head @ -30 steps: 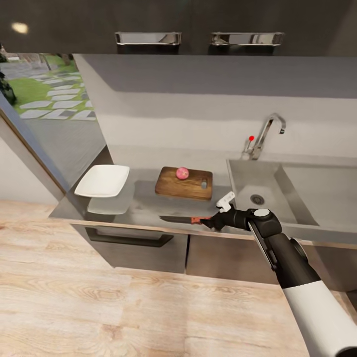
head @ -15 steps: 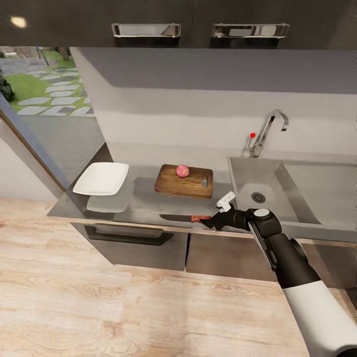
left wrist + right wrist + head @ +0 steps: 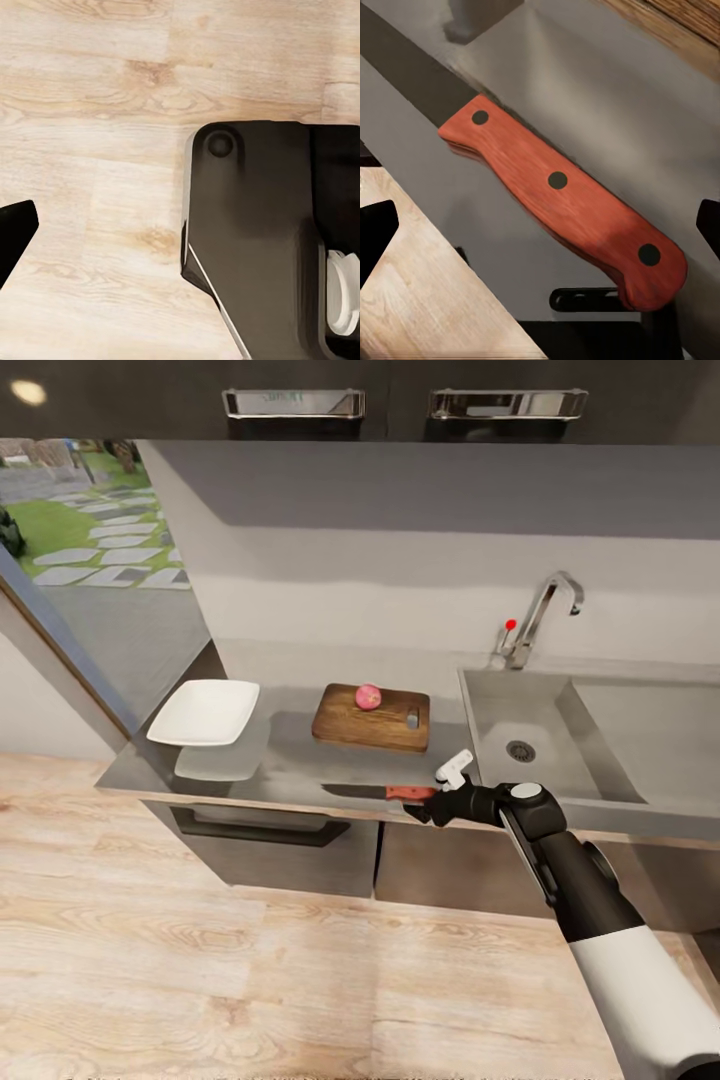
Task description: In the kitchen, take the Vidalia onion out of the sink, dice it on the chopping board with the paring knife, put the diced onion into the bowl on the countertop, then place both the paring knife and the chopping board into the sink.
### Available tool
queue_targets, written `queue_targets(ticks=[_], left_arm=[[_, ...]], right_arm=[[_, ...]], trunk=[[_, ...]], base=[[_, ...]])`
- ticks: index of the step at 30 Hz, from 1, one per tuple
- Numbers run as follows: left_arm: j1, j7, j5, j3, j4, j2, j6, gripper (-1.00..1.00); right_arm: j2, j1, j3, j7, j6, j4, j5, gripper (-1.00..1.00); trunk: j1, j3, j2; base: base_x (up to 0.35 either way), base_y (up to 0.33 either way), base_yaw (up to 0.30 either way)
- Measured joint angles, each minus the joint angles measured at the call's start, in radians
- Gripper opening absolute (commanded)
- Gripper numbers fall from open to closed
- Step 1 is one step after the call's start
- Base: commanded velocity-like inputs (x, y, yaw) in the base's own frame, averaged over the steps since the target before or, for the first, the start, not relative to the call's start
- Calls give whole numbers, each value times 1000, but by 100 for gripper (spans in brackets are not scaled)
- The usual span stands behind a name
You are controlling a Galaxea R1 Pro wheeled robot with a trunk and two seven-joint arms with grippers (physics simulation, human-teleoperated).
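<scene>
We stand in a home kitchen: a grey surface (image 3: 300,770) over dark cabinets (image 3: 290,850), a steel sink (image 3: 560,745) with a chrome tap (image 3: 545,610), wall cupboards (image 3: 400,390) overhead, a wooden floor (image 3: 250,980), and a garden path (image 3: 90,545) outside the window.

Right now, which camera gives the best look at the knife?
The right wrist view: the knife's red handle with its three rivets looms large. The head view shows the whole knife, small, on the countertop edge. The left wrist view faces floor.
</scene>
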Motion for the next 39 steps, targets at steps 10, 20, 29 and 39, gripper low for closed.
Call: queue_targets(ticks=[10, 20, 29, 39], left_arm=[[0, 0, 0, 0, 0, 0, 0, 100], [0, 0, 0, 0, 1, 0, 0, 100], [0, 0, 0, 0, 3, 0, 0, 100], [0, 0, 0, 0, 5, 0, 0, 100]], right_arm=[[0, 0, -1, 0, -16, 6, 3, 100], [0, 0, -1, -2, -19, 6, 3, 100], [0, 0, -1, -2, -19, 6, 2, 100], [0, 0, 0, -2, -20, 12, 0, 100]], trunk=[[0, -12, 0], [0, -21, 0], [0, -22, 0], [0, -22, 0]], base=[[63, -17, 0], [9, -3, 0], [85, -6, 0], [41, -9, 0]])
